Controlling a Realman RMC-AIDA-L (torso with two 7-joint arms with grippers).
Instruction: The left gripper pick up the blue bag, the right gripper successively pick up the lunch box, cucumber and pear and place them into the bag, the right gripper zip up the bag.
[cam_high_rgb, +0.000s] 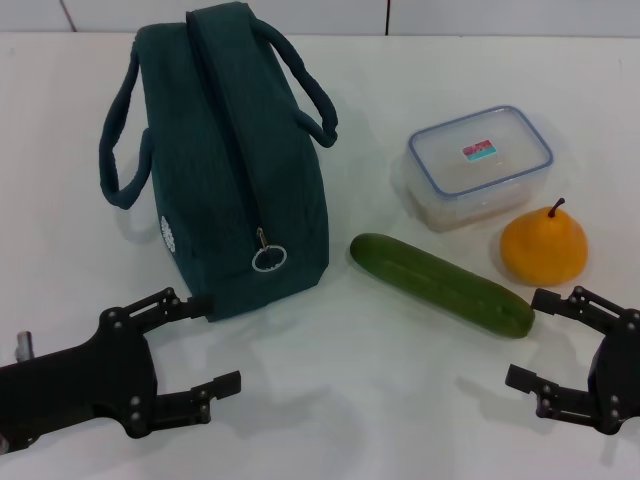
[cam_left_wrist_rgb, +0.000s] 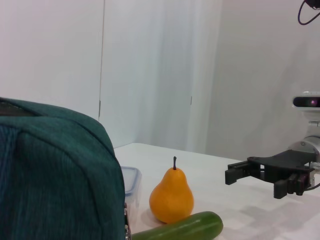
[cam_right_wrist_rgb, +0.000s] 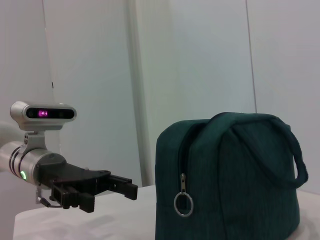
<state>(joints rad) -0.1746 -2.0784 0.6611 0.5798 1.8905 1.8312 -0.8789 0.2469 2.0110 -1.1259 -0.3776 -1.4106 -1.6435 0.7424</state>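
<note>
The blue bag (cam_high_rgb: 225, 150) stands upright on the white table with its zip open and the ring pull (cam_high_rgb: 268, 259) hanging at its near end; it also fills part of the left wrist view (cam_left_wrist_rgb: 55, 175) and right wrist view (cam_right_wrist_rgb: 230, 175). The lunch box (cam_high_rgb: 480, 165) sits at the right rear. The pear (cam_high_rgb: 544, 245) stands in front of it, and the cucumber (cam_high_rgb: 440, 284) lies diagonally between bag and pear. My left gripper (cam_high_rgb: 200, 345) is open, low near the bag's front corner. My right gripper (cam_high_rgb: 540, 335) is open, just in front of the pear, holding nothing.
The white table (cam_high_rgb: 350, 400) stretches wide in front of the bag. A pale wall (cam_high_rgb: 400, 15) runs behind the table's far edge.
</note>
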